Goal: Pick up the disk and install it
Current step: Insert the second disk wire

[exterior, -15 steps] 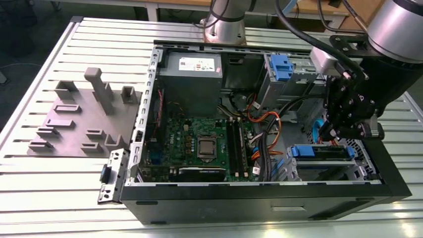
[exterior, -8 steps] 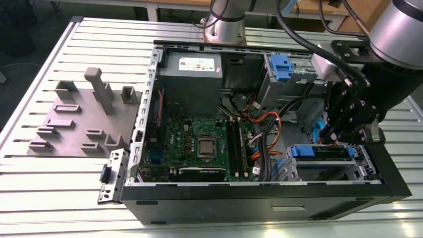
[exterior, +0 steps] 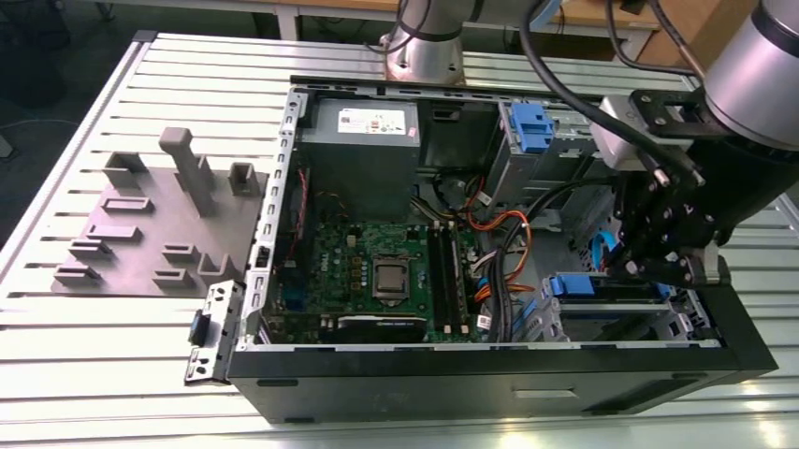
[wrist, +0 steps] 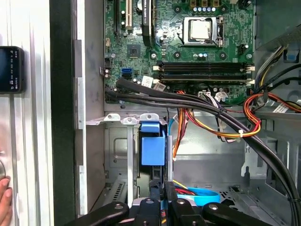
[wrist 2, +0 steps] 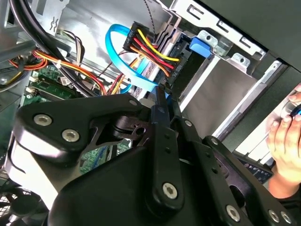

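The fingers (wrist: 162, 190) are pinched together on the upper edge of the disk (wrist: 153, 149), which stands on edge in the drive cage (wrist: 123, 120) at the case's five o'clock corner in the exterior view. The gripper (exterior: 660, 271) hangs over that bay, so I judge the seating step is underway. Finishing it calls for a straight, gentle push along the cage rails, clear of the blue cable (wrist 2: 126, 59) and power plug (wrist 2: 149, 46) just beside.
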